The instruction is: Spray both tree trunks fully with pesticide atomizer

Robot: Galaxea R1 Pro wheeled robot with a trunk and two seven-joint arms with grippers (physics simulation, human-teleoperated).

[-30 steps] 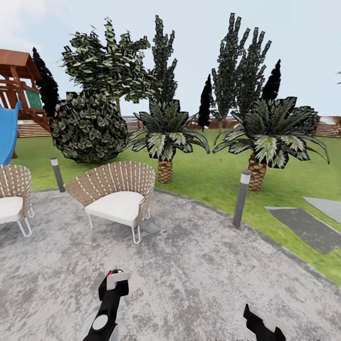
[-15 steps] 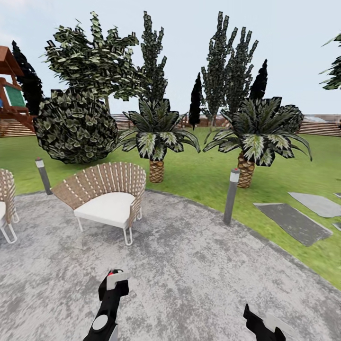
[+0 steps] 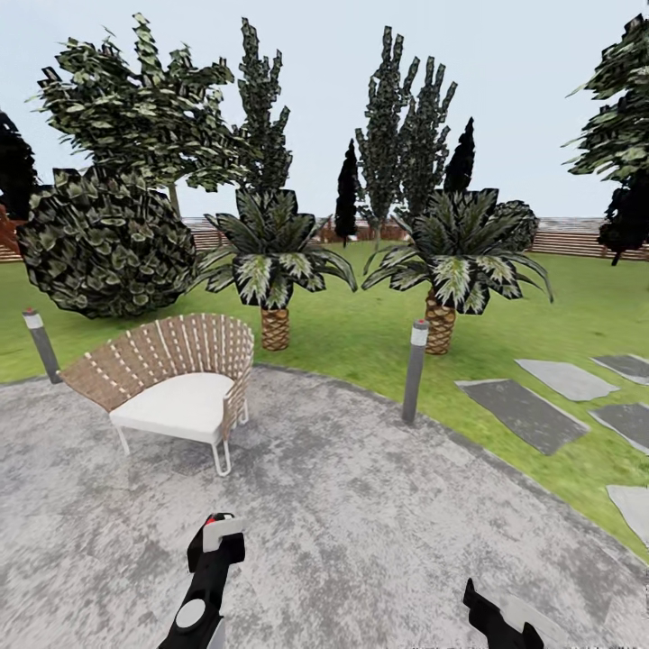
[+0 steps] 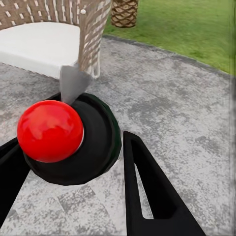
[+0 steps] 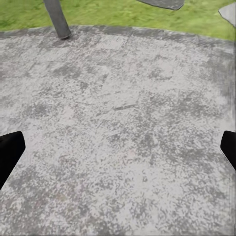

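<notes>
Transit step: atomizer in hand, trees not yet in spray range.

Our left end effector (image 3: 214, 543) is pinching the pesticide atomizer (image 4: 58, 133), red cap towards the wrist camera; our right end effector (image 3: 489, 617) is spread and holds nothing. Both hang over the paved patch (image 3: 379, 523). One broad-canopy tree (image 3: 135, 108) stands well ahead-left of the left end effector, beyond the chair (image 3: 171, 379); a second canopy (image 3: 622, 117) is far ahead-right. Next, we judge: drive across the lawn (image 3: 361, 333) and get a trunk in front of the nozzle.

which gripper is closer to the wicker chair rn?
Left. The left gripper sits just below the wicker chair on the paving; the right gripper is far off toward the opposite side.
</notes>
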